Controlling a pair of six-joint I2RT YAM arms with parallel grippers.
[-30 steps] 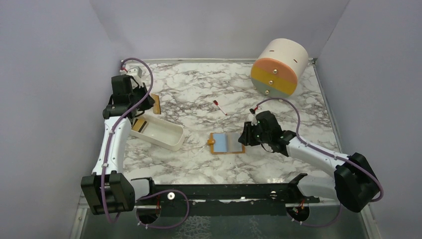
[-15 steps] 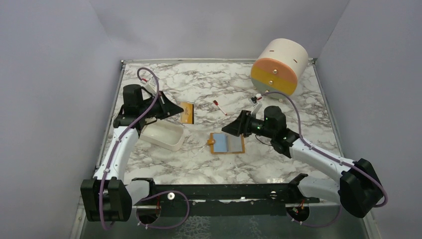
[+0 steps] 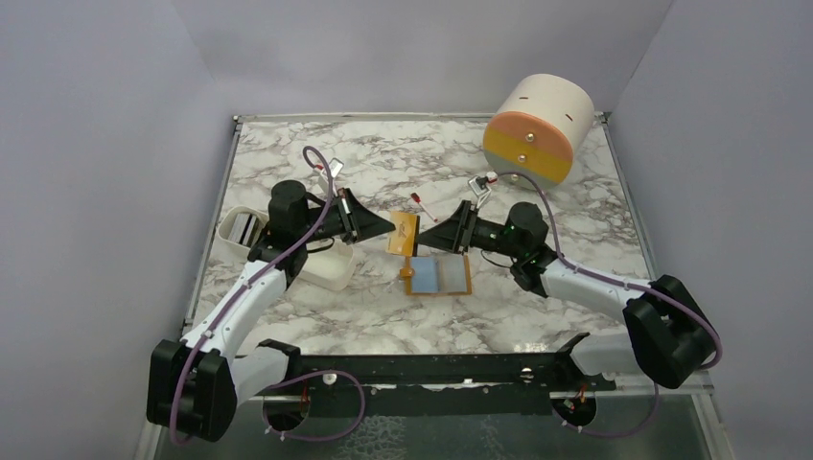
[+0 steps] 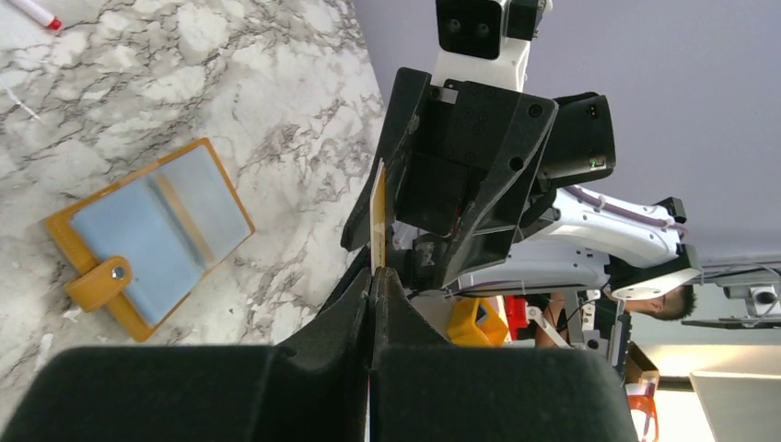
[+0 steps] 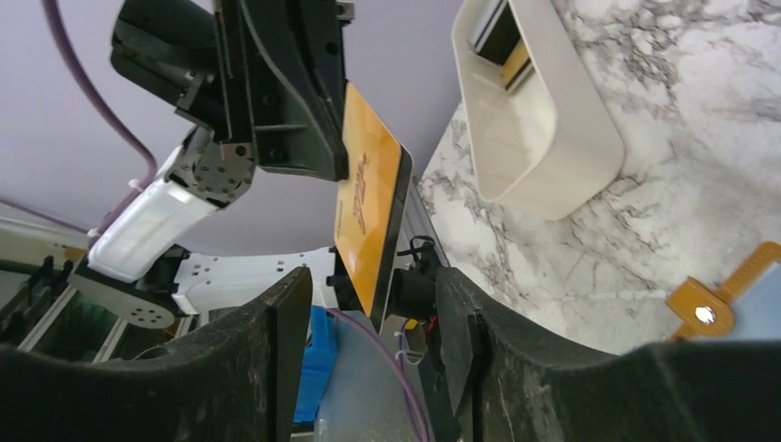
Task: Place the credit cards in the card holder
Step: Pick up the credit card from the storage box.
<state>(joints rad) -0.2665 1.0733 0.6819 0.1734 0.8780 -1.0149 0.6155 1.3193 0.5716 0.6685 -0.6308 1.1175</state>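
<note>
- The left gripper (image 3: pixel 385 228) is clamped shut on one golden-orange credit card (image 3: pixel 405 233), gripping it by an end so that it stands on edge in the air.
- A second ago this gripper was at the far left of the desk (image 3: pixel 364 163), beyond the white tray (image 3: pixel 326 273). It has since swung to the middle, bringing the card over the far edge of the card holder (image 3: pixel 438 276).
- The right gripper (image 3: pixel 427 235) has turned away from the card holder to face the left one, and its jaws have spread. In the right wrist view they stand open on either side of the card's free end, with gaps showing on both faces, so nothing is held there yet.
- This looks like a hand-over being set up: the right gripper probably takes the card so it can be slid in at a better angle.
- The card holder lies flat and open on the desk, blue-grey inside up and snap tab towards the left arm, with no card in it yet.
- The other cards (image 5: pixel 505 44) stand in the end of the white tray, so most of the task is left.
</note>
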